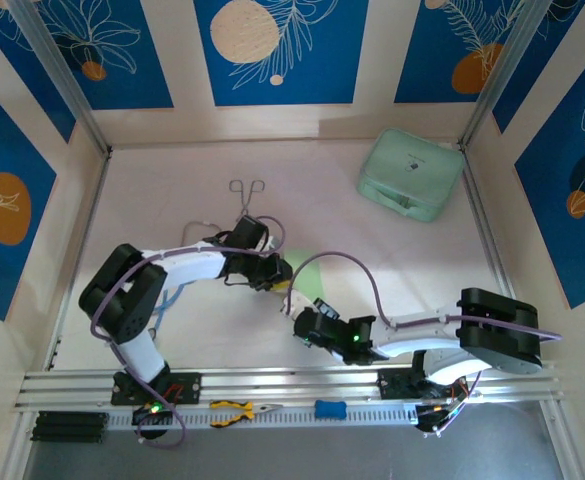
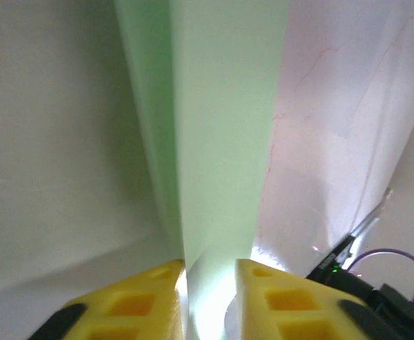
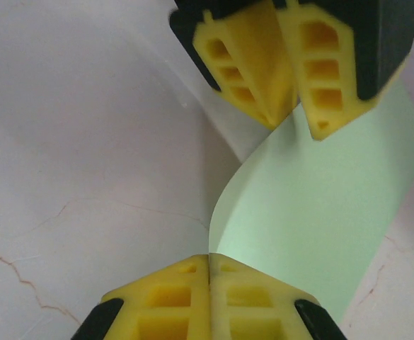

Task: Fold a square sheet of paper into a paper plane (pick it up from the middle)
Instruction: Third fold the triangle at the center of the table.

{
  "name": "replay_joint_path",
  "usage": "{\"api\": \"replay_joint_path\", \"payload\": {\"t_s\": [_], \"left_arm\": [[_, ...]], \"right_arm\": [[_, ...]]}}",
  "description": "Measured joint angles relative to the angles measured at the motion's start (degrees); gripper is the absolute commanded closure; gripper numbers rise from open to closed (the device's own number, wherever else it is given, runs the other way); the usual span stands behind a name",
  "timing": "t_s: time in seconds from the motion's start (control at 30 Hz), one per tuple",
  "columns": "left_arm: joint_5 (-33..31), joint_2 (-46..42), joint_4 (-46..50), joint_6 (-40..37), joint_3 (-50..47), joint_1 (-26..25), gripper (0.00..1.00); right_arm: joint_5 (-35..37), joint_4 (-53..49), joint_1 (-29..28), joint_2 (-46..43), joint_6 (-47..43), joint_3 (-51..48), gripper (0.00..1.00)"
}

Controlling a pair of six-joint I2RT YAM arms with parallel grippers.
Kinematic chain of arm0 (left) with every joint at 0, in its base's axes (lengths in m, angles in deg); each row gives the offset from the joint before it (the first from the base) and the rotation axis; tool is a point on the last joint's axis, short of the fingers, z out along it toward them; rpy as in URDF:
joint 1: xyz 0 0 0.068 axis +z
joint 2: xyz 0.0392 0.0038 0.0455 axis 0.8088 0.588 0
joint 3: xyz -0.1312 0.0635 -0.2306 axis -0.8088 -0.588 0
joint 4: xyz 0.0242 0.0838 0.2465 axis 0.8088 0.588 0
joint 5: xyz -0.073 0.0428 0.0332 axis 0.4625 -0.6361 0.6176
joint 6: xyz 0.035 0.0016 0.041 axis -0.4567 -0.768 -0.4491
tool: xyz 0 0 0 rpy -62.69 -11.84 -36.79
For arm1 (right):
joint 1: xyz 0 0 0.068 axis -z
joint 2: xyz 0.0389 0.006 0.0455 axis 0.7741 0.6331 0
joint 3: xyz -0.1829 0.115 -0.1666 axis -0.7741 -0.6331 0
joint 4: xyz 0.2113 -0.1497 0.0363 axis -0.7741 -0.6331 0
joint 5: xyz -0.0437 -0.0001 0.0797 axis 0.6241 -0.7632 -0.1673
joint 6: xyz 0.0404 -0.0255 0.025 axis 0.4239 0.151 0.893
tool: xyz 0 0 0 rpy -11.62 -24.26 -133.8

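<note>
The square sheet of paper (image 1: 310, 272), thin and light green, hangs curved above the table's middle between both grippers. My right gripper (image 1: 300, 322) is shut on its near edge; in the right wrist view the yellow fingertips (image 3: 209, 258) meet on the sheet (image 3: 320, 212). My left gripper (image 1: 276, 280) stands at the opposite edge, seen from the right wrist as two yellow fingers (image 3: 295, 127) straddling the paper. In the left wrist view its fingers (image 2: 210, 273) stand slightly apart, with the sheet (image 2: 221, 142) bowed in the gap. No folded plane is visible.
A bulky mint-green case (image 1: 412, 172) lies at the back right. Metal tongs (image 1: 247, 195) lie behind the left arm. Yellow-handled pliers (image 1: 237, 408) and a small blue item (image 1: 330, 408) rest on the front rail. Walls enclose the white table (image 1: 172, 190).
</note>
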State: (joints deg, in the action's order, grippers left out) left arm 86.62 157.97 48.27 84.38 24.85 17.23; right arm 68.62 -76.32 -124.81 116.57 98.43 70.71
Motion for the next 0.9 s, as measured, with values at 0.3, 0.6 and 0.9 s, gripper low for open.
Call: {"api": "replay_joint_path", "payload": {"t_s": [0.3,0.6,0.9], "left_arm": [[-7.91,-9.05,8.28,-5.29,1.73,3.87,0.48],[-4.31,-5.14,8.66,-9.9,6.93,5.46,0.65],[2.01,4.15,8.37,-13.05,14.75,5.46,0.77]], "right_arm": [[-25.75,-0.07,13.64,-2.69,10.03,0.31,0.97],[-45.72,2.6,23.06,-2.54,19.56,1.49,0.98],[-52.13,6.25,24.68,0.7,23.85,1.99,0.97]]}}
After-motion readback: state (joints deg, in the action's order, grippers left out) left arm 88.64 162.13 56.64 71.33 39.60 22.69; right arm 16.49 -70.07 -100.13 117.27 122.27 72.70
